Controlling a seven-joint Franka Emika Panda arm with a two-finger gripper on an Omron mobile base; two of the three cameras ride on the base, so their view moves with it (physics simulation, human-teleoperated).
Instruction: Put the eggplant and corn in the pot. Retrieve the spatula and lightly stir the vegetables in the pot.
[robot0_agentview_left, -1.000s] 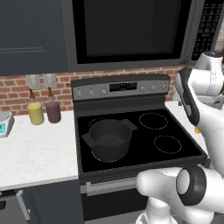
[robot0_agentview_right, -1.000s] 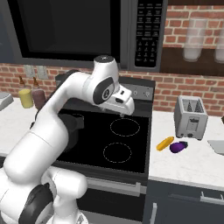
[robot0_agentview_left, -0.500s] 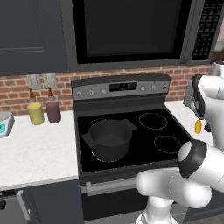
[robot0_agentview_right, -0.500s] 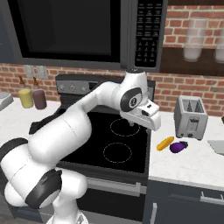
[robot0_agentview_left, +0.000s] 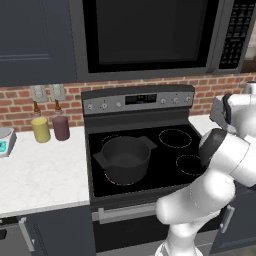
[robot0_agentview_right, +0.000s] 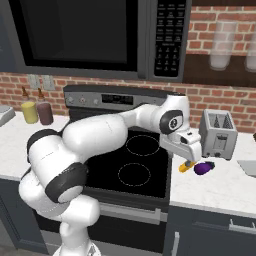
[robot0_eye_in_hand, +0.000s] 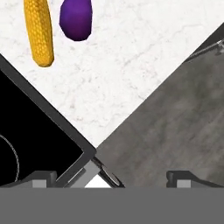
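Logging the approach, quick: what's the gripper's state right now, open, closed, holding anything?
Gripper: open and holding nothing, above the counter edge beside the stove; the corn and the eggplant lie untouched ahead.

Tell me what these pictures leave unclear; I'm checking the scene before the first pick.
- Corn: right base view, the hand covers its upper part.
- Corn, eggplant: hand view, cut off by the top edge.
- Stove: control markings too small to read.
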